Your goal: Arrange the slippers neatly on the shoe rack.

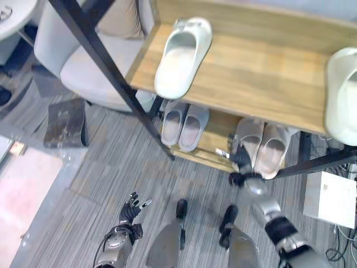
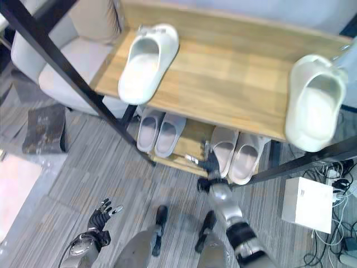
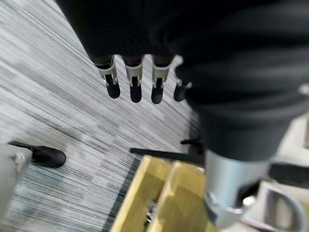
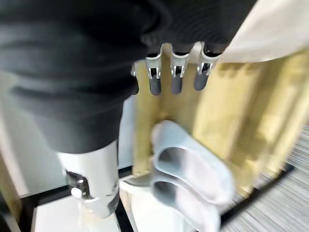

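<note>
Slippers sit on both shelves of the rack [image 1: 268,72]. On the top shelf, one white slipper [image 1: 183,56] lies at the left and another [image 2: 313,101] overhangs the right near edge. Below, a grey pair [image 1: 184,124] rests left and a pink pair [image 1: 262,146] right. They look like light, soft foam, probably slightly slick, best taken at the strap or heel.

The right hand [image 1: 241,162] reaches to the lower shelf beside the pink pair, fingers straight in its wrist view, holding nothing. The left hand [image 1: 133,210] hangs open over the carpet.

The black frame [image 1: 111,72] and top shelf crowd the reach. A chair [image 1: 89,61] stands far left, a white box [image 1: 330,199] right.
</note>
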Available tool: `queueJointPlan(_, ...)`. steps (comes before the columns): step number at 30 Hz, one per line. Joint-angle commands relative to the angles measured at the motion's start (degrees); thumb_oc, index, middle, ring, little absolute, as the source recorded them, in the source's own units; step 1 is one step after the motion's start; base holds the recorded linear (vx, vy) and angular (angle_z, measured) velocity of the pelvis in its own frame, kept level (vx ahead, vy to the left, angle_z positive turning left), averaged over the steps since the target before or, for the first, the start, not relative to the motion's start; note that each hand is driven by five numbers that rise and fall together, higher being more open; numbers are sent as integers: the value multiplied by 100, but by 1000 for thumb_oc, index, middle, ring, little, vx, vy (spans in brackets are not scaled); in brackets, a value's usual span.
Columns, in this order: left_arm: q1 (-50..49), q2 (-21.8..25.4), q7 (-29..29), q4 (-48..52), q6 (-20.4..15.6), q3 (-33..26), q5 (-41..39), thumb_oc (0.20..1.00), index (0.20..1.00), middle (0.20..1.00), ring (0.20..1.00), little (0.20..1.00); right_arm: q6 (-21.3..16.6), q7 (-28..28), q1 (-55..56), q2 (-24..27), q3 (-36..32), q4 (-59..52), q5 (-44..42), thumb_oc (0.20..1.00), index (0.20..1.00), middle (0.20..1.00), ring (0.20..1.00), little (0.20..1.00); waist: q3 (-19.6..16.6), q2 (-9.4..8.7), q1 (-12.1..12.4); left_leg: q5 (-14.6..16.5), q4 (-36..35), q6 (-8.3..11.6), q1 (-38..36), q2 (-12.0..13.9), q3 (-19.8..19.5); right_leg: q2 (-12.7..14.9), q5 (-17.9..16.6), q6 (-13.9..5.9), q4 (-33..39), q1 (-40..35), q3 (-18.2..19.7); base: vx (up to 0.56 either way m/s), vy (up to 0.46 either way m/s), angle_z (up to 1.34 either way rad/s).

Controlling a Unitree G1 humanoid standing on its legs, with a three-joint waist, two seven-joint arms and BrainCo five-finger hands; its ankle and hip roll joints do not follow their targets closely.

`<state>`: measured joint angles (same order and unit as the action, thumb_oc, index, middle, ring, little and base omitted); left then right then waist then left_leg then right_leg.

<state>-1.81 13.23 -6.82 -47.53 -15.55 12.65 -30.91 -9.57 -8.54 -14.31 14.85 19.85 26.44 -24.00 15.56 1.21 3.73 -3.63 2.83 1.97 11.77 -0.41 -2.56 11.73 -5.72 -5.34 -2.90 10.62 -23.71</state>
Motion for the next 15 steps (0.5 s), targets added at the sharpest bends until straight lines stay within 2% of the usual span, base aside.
queueJointPlan(1, 177, -120, -175, -324, 43, 109, 527, 1000, 1000, 1000, 1000, 1000, -372, 445, 165, 165, 20, -682, 49, 1000, 1000, 1000, 1000, 1000, -147, -180, 24, 167, -177, 155, -285, 71, 32, -52, 483, -350, 33, -526, -321, 66, -108, -7)
queueJointPlan(4, 169, -98, -210, 1, -12, 239, 791, 1000, 1000, 1000, 1000, 1000, -377, 618, 812, 161, -144, -752, 128, 1000, 1000, 1000, 1000, 1000, -389, -159, -126, 54, -444, 222, -492, 124, 109, -147, 418, -361, 301, -725, -325, 49, -52, -10)
queueJointPlan(9, 126, 94, 176, 986, 75, 767, 1166, 1000, 1000, 1000, 1000, 1000, -241, 868, 1620, 221, -387, -672, 90, 1000, 1000, 1000, 1000, 1000, -629, -95, -328, 1, -685, 249, -775, 147, 244, -243, 333, -386, 597, -976, -266, 43, -19, -8)
queueJointPlan(12, 450, 274, 466, 1505, 212, 1480, 1960, 1000, 1000, 1000, 1000, 1000, -145, 868, 1913, 211, -626, -484, 104, 1000, 1000, 1000, 1000, 1000, -761, -43, -531, 147, -702, 202, -1006, 146, 420, -277, 328, -407, 701, -1112, -36, 72, 3, -14)
queueJointPlan(14, 550, 288, 485, 1565, 215, 1627, 2122, 1000, 1000, 1000, 1000, 1000, -136, 860, 1911, 203, -658, -358, 121, 1000, 1000, 1000, 1000, 1000, -800, -42, -575, 157, -707, 186, -1024, 139, 445, -279, 318, -410, 717, -1112, 4, 56, 5, -34)
queueJointPlan(15, 816, 363, 599, 1769, 290, 2016, 2555, 1000, 1000, 1000, 1000, 1000, -114, 726, 1879, 194, -820, -158, 142, 1000, 1000, 1000, 1000, 1000, -840, -7, -686, 205, -716, 175, -1085, 135, 511, -283, 319, -417, 716, -1133, 74, 58, 3, -37)
